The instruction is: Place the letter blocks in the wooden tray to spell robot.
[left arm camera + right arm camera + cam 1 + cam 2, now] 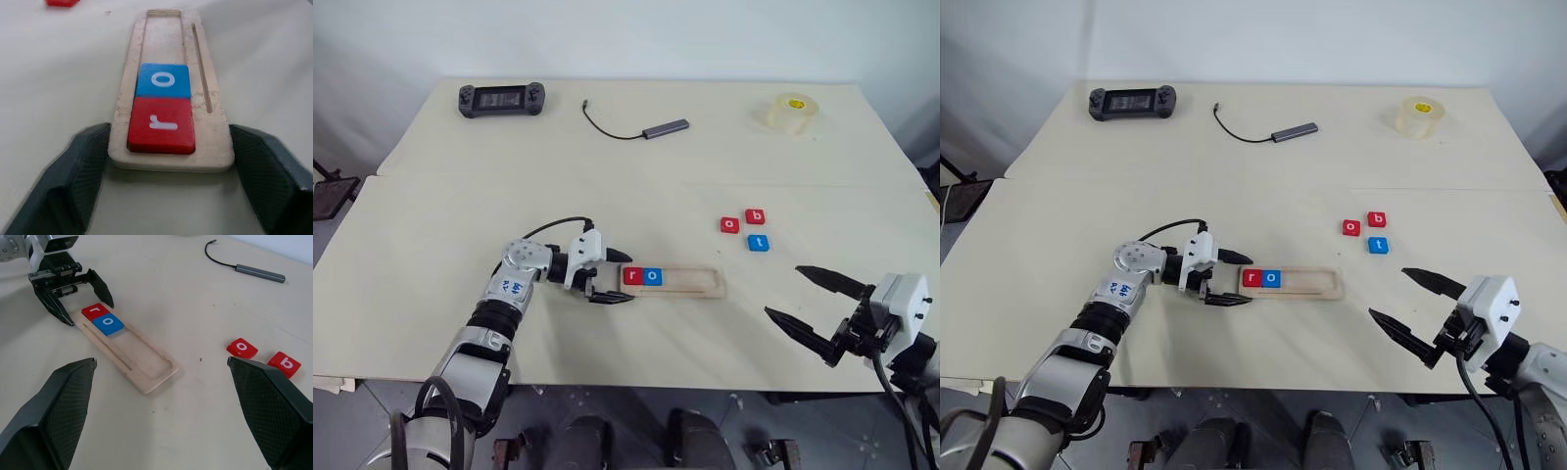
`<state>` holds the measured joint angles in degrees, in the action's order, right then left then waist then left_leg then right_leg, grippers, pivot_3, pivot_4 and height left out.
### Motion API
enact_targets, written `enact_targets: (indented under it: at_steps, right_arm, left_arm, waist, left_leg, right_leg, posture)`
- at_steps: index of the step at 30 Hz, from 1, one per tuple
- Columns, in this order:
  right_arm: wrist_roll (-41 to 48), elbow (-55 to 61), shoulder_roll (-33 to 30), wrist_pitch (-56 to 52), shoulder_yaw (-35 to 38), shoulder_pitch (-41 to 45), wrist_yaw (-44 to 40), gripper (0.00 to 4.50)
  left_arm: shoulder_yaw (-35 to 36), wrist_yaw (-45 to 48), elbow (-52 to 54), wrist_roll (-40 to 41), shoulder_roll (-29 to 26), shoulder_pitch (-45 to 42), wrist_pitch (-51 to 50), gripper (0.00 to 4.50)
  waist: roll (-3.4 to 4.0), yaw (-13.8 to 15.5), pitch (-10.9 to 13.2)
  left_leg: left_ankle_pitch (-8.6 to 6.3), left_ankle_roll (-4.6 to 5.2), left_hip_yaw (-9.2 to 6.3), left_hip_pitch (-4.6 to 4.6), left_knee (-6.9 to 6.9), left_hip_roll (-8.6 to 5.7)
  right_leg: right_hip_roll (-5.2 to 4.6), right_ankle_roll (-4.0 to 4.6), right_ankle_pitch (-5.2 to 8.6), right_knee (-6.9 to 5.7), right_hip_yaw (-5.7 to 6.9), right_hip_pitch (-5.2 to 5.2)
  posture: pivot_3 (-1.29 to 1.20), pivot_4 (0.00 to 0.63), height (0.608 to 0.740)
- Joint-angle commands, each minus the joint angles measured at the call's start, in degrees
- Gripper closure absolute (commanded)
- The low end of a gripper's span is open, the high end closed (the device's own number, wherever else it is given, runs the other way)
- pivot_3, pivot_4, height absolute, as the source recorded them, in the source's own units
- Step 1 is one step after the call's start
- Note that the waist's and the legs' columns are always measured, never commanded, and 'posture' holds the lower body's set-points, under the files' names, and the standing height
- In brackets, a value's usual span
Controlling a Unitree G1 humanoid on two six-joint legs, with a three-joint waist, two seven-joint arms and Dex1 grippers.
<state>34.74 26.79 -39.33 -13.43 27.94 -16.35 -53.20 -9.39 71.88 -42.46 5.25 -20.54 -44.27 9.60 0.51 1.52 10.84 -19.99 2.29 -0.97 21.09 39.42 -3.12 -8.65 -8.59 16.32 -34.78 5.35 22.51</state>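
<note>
The wooden tray (672,281) is lying mid-table, holding the red r block (633,275) and blue o block (652,276) at its left end. The left gripper (610,277) is straddling that end, fingers spread, gripping nothing. The right gripper (806,300) is hanging wide open, empty. The red o block (730,225), red b block (756,216) and blue t block (759,242) are sitting loose beyond the tray.

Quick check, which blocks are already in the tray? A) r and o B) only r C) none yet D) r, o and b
A: the wooden tray holds a red r block and a blue o block side by side at its left end, while the red o block, red b block and blue t block lie on the table beyond it.
</note>
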Motion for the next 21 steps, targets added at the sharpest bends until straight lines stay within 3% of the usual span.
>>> enact_targets:
  at_steps: [1, 7, 13, 18, 21]
  right_arm:
    - [0.1, -0.4, 1.5, 2.8, 4.0, -2.9, 0.0, 0.0]
    - [0.8, -5.3, 5.7, 6.9, 12.8, -10.0, 0.6, 0.0]
    - [-0.7, -10.6, 9.1, 11.7, 16.7, -14.4, 0.8, 0.0]
    - [-2.8, -13.8, 9.7, 14.9, 14.0, -11.7, 2.0, 0.0]
    - [-1.6, -9.7, 7.0, 9.6, 9.6, -5.9, 5.0, 0.0]
  left_arm:
    - [2.5, 2.0, 5.0, 3.6, -2.0, 2.9, -2.0, 0.04]
    - [7.5, 3.3, 9.6, 7.5, -7.7, 7.6, -2.2, 0.04]
    - [12.0, 9.2, 18.8, 15.7, -10.5, 14.2, -2.1, 0.04]
    - [13.6, 5.4, 24.9, 17.5, -11.4, 16.5, -7.0, 0.04]
    - [14.0, 3.7, 28.3, 18.1, -11.9, 18.7, -9.1, 0.04]
  waist:
    - [0.0, 0.0, 0.0]
    - [0.0, 0.1, 0.0]
    - [0.04, -0.1, 0.0]
    - [0.07, -0.1, 0.0]
    - [0.15, -0.6, -0.1]
  left_leg:
    - [0.0, 0.0, 0.0, 0.0, 0.0, 0.0]
    - [-0.01, 0.01, -0.02, 0.01, 0.0, 0.0]
    - [-0.04, 0.01, 0.01, -0.07, -0.1, 0.01]
    - [-0.05, -0.01, 0.02, -0.16, -0.1, 0.03]
    - [-0.05, -0.02, 0.08, -0.18, -0.1, 0.04]
  right_leg:
    - [0.0, 0.0, 0.0, 0.0, 0.0, 0.0]
    - [0.0, 0.0, 0.0, 0.03, -0.02, 0.0]
    - [-0.01, 0.0, 0.0, 0.11, -0.14, -0.02]
    - [0.0, -0.01, -0.01, 0.07, -0.21, -0.04]
    - [0.02, -0.01, -0.01, 0.05, -0.3, -0.02]
  posture:
    - [0.0, 0.15, 0.74]
    - [0.0, 0.15, 0.74]
    - [0.0, 0.15, 0.74]
    - [0.0, 0.15, 0.74]
    - [0.0, 0.15, 0.74]
